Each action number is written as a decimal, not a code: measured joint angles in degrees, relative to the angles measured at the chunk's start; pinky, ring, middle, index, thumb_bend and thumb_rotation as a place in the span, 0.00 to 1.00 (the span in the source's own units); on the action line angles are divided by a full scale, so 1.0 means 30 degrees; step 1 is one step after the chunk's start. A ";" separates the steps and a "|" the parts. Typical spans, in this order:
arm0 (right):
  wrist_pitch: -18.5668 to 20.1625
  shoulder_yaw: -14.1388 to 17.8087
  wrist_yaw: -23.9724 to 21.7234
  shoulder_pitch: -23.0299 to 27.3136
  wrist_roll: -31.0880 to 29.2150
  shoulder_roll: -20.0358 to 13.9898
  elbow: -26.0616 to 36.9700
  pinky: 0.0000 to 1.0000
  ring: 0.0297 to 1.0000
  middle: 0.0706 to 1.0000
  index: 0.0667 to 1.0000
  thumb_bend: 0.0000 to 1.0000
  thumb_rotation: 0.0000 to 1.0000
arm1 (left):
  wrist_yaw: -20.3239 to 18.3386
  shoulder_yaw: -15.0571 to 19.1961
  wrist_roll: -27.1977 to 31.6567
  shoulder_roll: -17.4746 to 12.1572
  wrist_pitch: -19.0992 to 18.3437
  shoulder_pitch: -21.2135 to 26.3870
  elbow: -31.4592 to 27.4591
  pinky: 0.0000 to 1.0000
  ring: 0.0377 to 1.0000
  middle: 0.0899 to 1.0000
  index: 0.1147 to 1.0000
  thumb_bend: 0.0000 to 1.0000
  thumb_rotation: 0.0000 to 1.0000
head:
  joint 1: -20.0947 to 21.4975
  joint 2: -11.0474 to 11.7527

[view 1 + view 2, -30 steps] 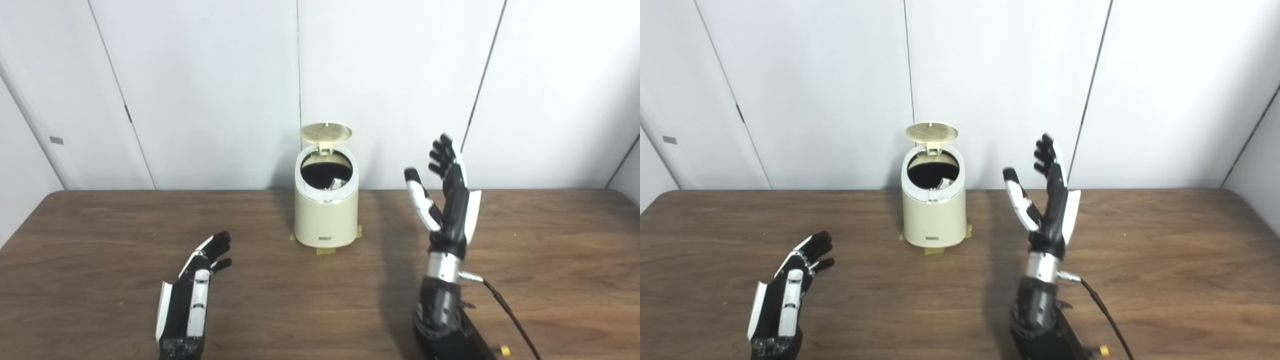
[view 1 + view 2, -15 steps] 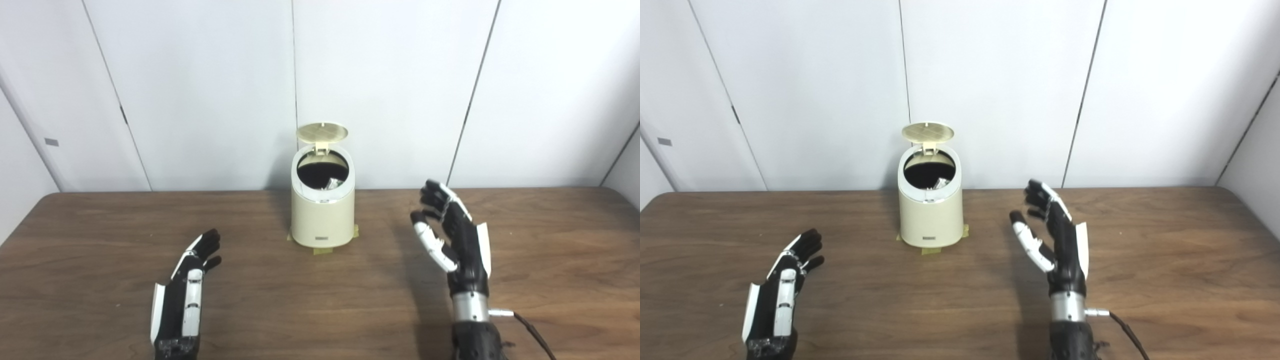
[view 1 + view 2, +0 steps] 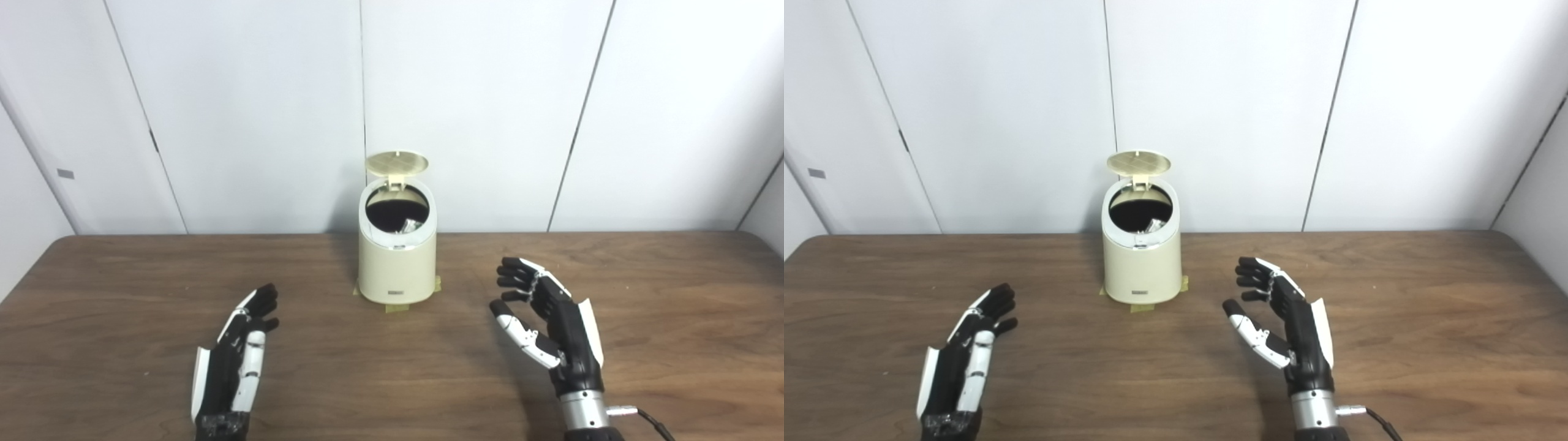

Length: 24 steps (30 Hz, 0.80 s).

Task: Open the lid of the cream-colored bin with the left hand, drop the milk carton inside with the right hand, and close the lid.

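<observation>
The right hand [image 3: 554, 321] hovers low over the wooden table [image 3: 674, 294], to the right of and nearer the camera than the bin, palm turned toward the left. Its fingers [image 3: 517, 278] are spread and gently curled, the thumb [image 3: 520, 334] held apart below them — it grips nothing. The left hand [image 3: 236, 361] lies near the table's front left, fingers extended and loosely together, pointing away toward the wall; it too is empty.

Between the two hands and farther back stands the cream-colored bin [image 3: 397, 263], upright near the table's far edge, with strips of yellowish tape [image 3: 398, 306] showing at its base. Its round lid [image 3: 397, 163] is flipped up on the rear hinge. Inside the dark opening a pale, angular object [image 3: 409, 226] is partly visible — likely the milk carton, though too small to tell for certain.
</observation>
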State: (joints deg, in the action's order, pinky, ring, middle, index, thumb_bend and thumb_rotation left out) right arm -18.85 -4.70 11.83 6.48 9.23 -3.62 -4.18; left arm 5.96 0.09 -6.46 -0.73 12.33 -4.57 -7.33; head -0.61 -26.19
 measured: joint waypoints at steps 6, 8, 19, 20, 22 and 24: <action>-0.0229 0.0397 -0.0240 -0.0074 -0.0153 0.0120 -0.0066 0.61 0.67 0.68 0.67 0.27 0.07 | 0.0138 -0.0090 -0.0591 0.0009 -0.0007 -0.0001 -0.0022 0.79 0.84 0.81 0.79 0.15 0.54 | -0.0117 0.0088; -0.0297 0.0473 -0.0326 -0.0069 -0.0288 0.0139 -0.0111 0.61 0.67 0.68 0.68 0.26 0.08 | 0.0274 -0.0181 -0.1266 0.0016 -0.0038 -0.0001 -0.0136 0.81 0.85 0.81 0.78 0.20 0.61 | -0.0234 0.0089; -0.0011 0.1007 -0.0913 -0.0155 -0.0652 0.0290 -0.0136 0.64 0.70 0.70 0.70 0.25 0.12 | -0.0644 -0.0498 -0.6273 -0.0555 -0.3678 0.2084 -0.4160 1.00 1.00 0.84 0.78 0.48 0.97 | -0.0352 0.0147; 0.0111 0.1034 -0.0981 -0.0150 -0.0705 0.0292 -0.0143 0.65 0.70 0.70 0.70 0.25 0.12 | -0.0890 -0.0506 -0.6738 -0.0837 -0.4132 0.2699 -0.4595 1.00 1.00 0.86 0.78 0.52 0.98 | -0.0352 0.0147; 0.0149 0.1087 -0.1124 -0.0155 -0.0853 0.0305 -0.0142 0.65 0.70 0.71 0.70 0.26 0.13 | -0.1569 -0.0545 -0.7330 -0.1324 -0.5143 0.3900 -0.5330 1.00 1.00 0.88 0.79 0.59 0.97 | -0.0381 0.0147; 0.0195 0.1099 -0.1347 -0.0168 -0.1039 0.0322 -0.0122 0.65 0.70 0.71 0.71 0.26 0.14 | -0.2436 -0.0822 -0.8040 -0.1663 -0.6393 0.4980 -0.6029 1.00 1.00 0.91 0.83 0.70 0.97 | -0.0381 0.0118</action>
State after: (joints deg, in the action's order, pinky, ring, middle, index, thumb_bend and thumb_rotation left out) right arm -18.27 -1.40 7.79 5.97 6.11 -2.65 -4.54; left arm -1.35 -2.38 -30.58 -5.72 -6.85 10.37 -25.42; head -1.76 -25.84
